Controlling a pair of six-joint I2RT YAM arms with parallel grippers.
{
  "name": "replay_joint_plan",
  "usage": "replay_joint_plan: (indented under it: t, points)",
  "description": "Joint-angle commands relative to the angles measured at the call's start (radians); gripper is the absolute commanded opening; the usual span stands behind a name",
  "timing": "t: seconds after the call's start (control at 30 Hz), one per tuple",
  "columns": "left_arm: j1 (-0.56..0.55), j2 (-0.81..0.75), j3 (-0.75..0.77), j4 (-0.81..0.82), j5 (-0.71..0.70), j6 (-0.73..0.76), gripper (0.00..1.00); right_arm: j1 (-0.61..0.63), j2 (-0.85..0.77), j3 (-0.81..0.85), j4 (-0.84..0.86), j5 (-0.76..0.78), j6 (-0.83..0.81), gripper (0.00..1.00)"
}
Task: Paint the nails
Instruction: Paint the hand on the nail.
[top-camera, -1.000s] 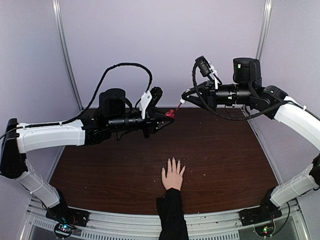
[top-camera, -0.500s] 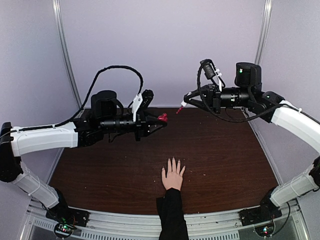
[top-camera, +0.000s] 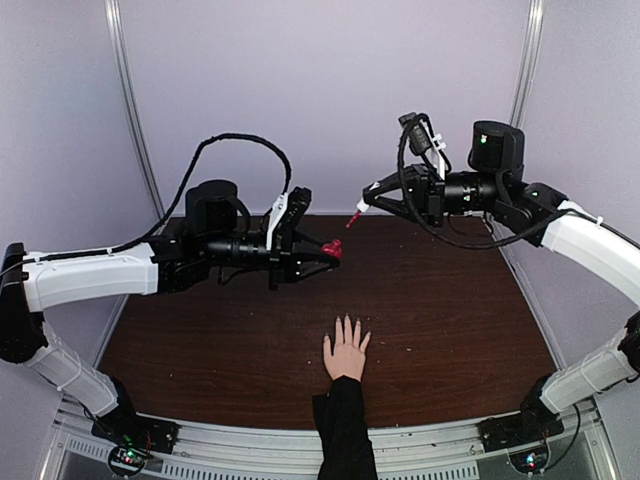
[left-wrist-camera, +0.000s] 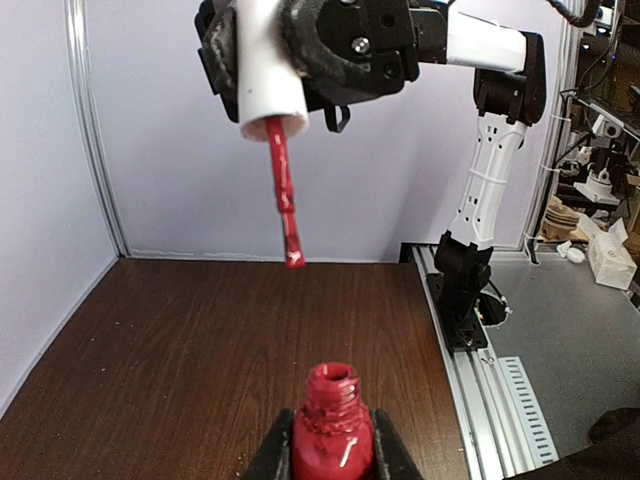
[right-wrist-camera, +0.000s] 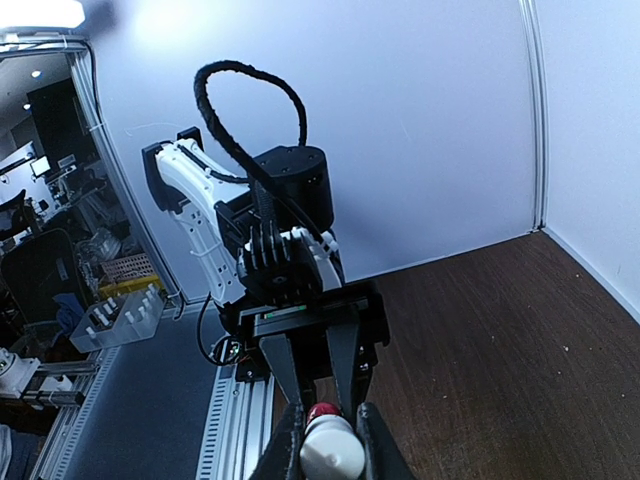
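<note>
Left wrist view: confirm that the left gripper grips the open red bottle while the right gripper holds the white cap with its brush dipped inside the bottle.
One error: the brush is not inside the red bottle; the left wrist view shows it hanging clear above the open neck. Otherwise right: the left gripper grips the bottle, the right gripper holds the white cap.

Glossy red glass bottle (left-wrist-camera: 331, 440), smooth white plastic cap (left-wrist-camera: 270, 75), matt dark wood-grain table (left-wrist-camera: 180, 330).

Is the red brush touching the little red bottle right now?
Apart. The left wrist view shows the brush sticking out of its white cap, clear of the open bottle, with a plain gap between its tip and the bottle's mouth.
</note>
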Motion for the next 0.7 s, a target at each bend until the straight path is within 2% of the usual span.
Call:
replay_joint_plan:
  t: [0.0,0.33,0.67]
  points:
    - [-0.003,-0.002,0.023,0.04,0.0,-0.004,0.0,0.009,0.006,0.039,-0.05,0.027,-0.049,0.0]
    - [0.073,-0.082,-0.079,0.105,-0.11,-0.121,0.0,-0.008,0.058,-0.025,-0.146,0.145,-0.115,0.0]
    - [0.159,-0.131,-0.172,0.101,-0.273,-0.223,0.0,-0.027,0.164,-0.121,-0.094,0.238,-0.108,0.0]
